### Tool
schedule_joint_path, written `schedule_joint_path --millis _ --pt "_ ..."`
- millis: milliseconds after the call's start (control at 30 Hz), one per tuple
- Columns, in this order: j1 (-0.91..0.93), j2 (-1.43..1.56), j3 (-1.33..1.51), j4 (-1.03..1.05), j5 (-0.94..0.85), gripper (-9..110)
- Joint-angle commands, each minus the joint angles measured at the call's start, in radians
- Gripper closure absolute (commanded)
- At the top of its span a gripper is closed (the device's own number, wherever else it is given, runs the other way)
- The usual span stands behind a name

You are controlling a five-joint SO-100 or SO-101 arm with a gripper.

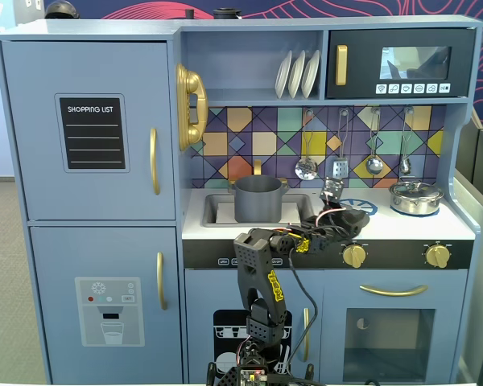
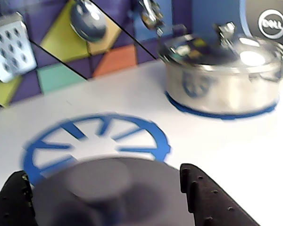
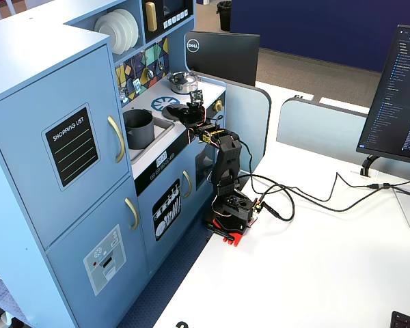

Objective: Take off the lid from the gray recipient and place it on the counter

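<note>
The gripper (image 2: 104,197) held its black fingers (image 2: 203,197) wide open around the lid's knob at the bottom of the wrist view, seemingly just above the white counter (image 2: 217,155) and its blue burner print (image 2: 99,141). The silver pot (image 2: 224,77) stood upper right. The gray recipient (image 1: 259,199), lidless, sat in the sink (image 1: 217,211), centre-left of a fixed view. An office desk (image 3: 314,273) filled the lower right.

"SHOPPING LIST" stands in white capitals on the black chalkboard panel (image 1: 94,133) on the toy kitchen's upper left door, and it also reads on that panel in another fixed view. A round white "DELL" logo (image 2: 272,23) sits on the black monitor back (image 3: 222,58) behind the kitchen.
</note>
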Motion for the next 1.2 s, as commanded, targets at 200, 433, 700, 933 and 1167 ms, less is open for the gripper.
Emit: schedule_joint_path --millis 200,433,700,933,1167 --pt "-0.044 0.485 -0.021 0.376 0.058 77" --pt "-0.27 0.98 -0.031 1.479 0.176 102" --pt "-0.5 1.256 0.345 1.763 0.118 102" --pt "-0.577 1.338 0.746 1.666 0.028 102" --pt "-0.618 1.339 0.841 1.746 0.048 102"
